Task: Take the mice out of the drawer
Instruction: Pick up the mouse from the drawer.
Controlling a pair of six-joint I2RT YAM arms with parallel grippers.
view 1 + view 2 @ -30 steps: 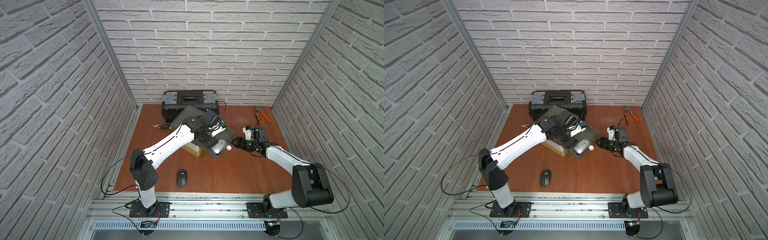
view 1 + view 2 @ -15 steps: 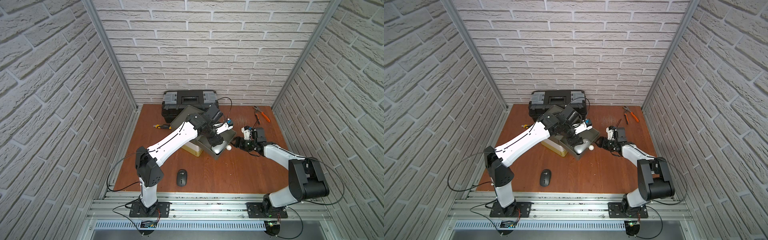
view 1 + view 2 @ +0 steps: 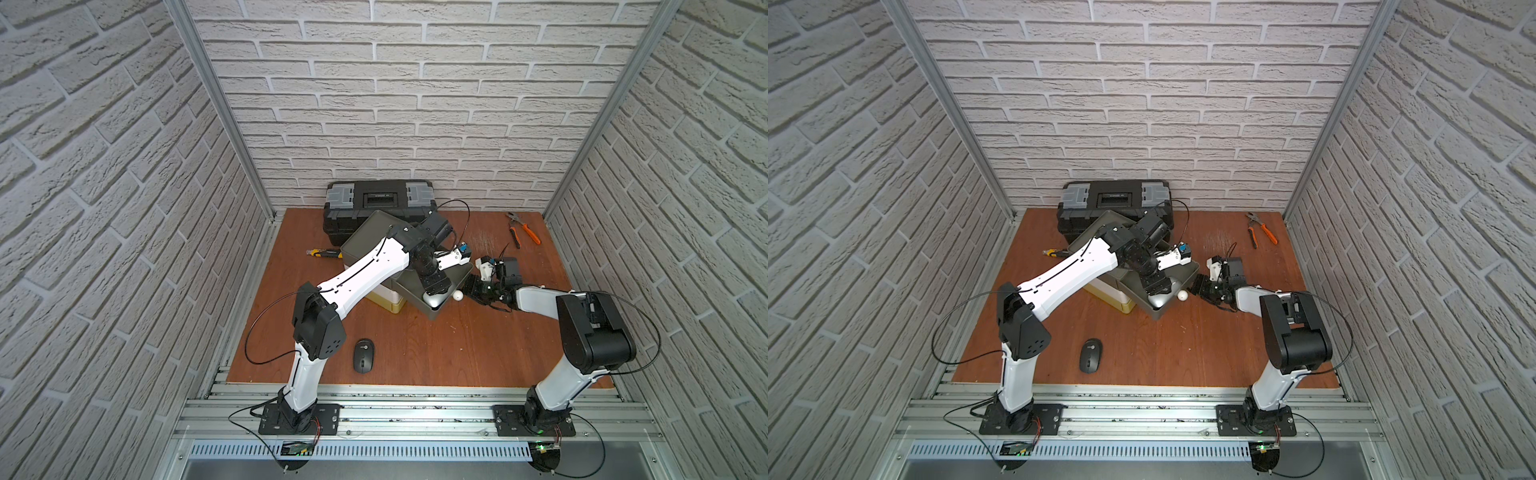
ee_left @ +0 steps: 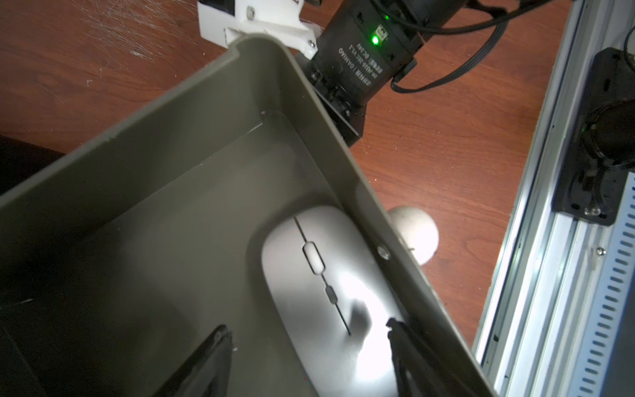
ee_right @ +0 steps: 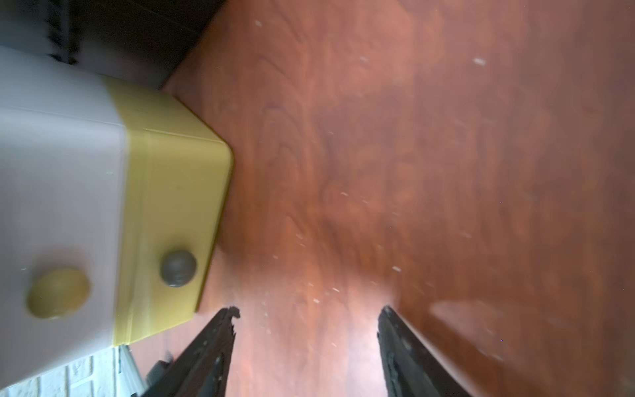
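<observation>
**A:** Where is the left gripper (image 4: 307,326)?

**B:** It is down inside the grey-green drawer (image 4: 154,172), which stands pulled out of a small chest (image 3: 388,299). Its two black fingers (image 4: 206,361) are spread wide. They straddle the silver mouse (image 4: 326,292) at the end away from its scroll wheel. One finger overlaps the mouse's edge next to the drawer's front wall. The other stands clear of the mouse, over the drawer floor, so the mouse is not pinched.

**A:** And how does that mouse lie?

**B:** It lies flat on the drawer floor, tucked along the front wall. The white knob (image 4: 414,237) is just outside that wall.

**A:** Is another mouse in view?

**B:** Yes, a black mouse (image 3: 363,355) with a round grey mark lies on the wooden table (image 3: 436,345). It is toward the front, nearer the left arm's base and well apart from the drawer.

**A:** What about the right gripper (image 5: 307,311)?

**B:** It sits low over the table, just beside the knob side of the drawer. Its fingers are parted, with only bare wood between them. Whether it touches the knob cannot be told. Its wrist view is blurred, but to one side it shows the chest's yellow drawer (image 5: 171,206) and white drawer (image 5: 51,154).

**A:** What else is on the table?

**B:** A black toolbox (image 3: 378,199) stands against the back wall, behind the chest. A yellow-black utility knife (image 3: 324,252) lies beside the chest on the left. Orange-handled pliers (image 3: 523,230) lie near the back right corner.
</observation>
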